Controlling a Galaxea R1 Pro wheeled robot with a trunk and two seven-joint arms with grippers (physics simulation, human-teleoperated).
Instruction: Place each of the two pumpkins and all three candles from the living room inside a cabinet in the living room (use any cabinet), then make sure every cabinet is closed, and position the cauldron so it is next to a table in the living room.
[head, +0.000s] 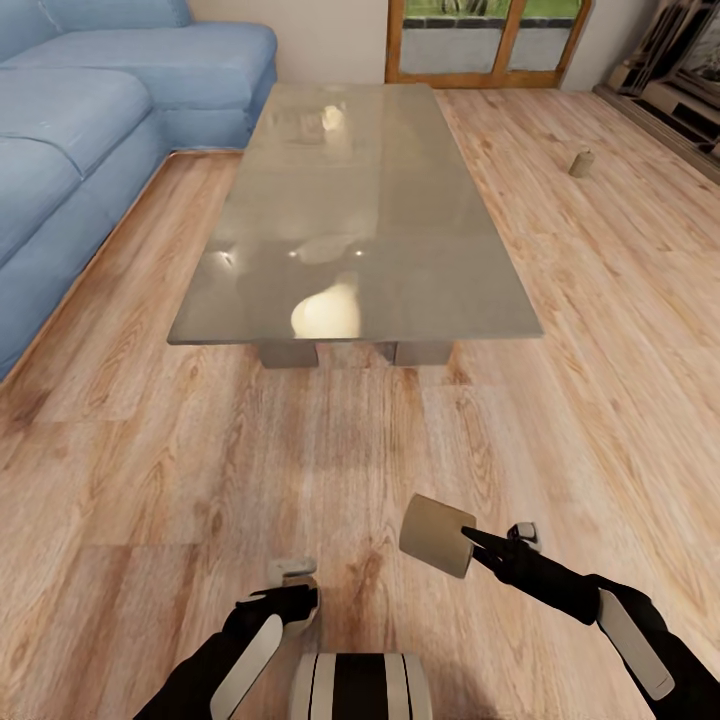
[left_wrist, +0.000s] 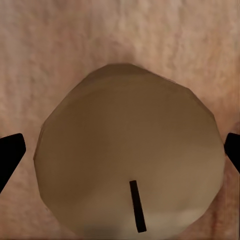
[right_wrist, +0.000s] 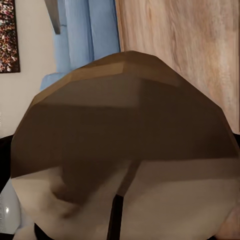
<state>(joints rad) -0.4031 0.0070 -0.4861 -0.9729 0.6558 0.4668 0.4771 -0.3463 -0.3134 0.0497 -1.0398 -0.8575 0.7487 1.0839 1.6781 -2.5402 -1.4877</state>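
Observation:
My right gripper (head: 470, 545) is shut on a cream-beige candle (head: 437, 535), held tilted above the plank floor near the robot; the same candle (right_wrist: 125, 150) sits close up in the right wrist view. Low by the robot's trunk, my left gripper (head: 295, 597) is closed around another candle (head: 290, 572). The left wrist view looks down on this candle's round top and dark wick (left_wrist: 130, 155), with a black fingertip (left_wrist: 10, 152) at each side. One more candle (head: 581, 163) stands on the floor at the far right, beyond the table.
A long grey glossy coffee table (head: 440, 290) stands straight ahead. A blue corner sofa (head: 90, 110) runs along the left. A wood-framed glass door (head: 485, 40) is at the back, and low dark furniture (head: 680, 95) lines the far right edge.

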